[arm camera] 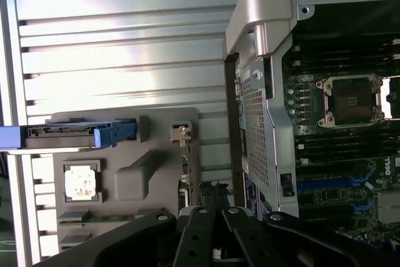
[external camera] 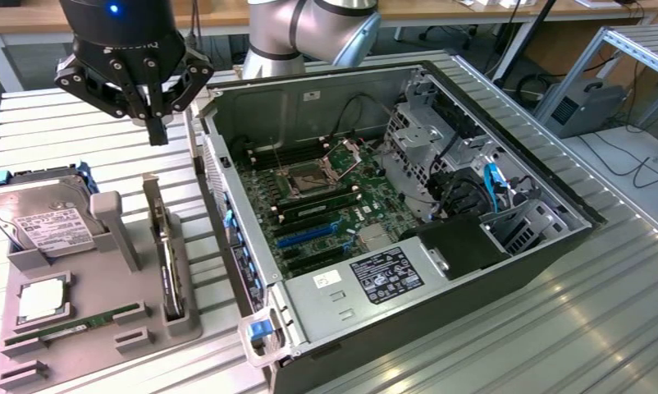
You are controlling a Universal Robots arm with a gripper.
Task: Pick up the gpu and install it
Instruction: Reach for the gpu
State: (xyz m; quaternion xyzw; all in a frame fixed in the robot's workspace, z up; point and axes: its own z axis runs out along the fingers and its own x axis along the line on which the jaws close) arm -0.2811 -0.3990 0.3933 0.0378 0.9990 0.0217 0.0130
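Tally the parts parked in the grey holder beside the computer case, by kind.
hard drive: 1
CPU: 1
RAM stick: 1
gpu: 1
Total: 4

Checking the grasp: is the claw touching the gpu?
Apart. The exterior view shows the shut claw hanging above the gpu, with bare table visible between them.
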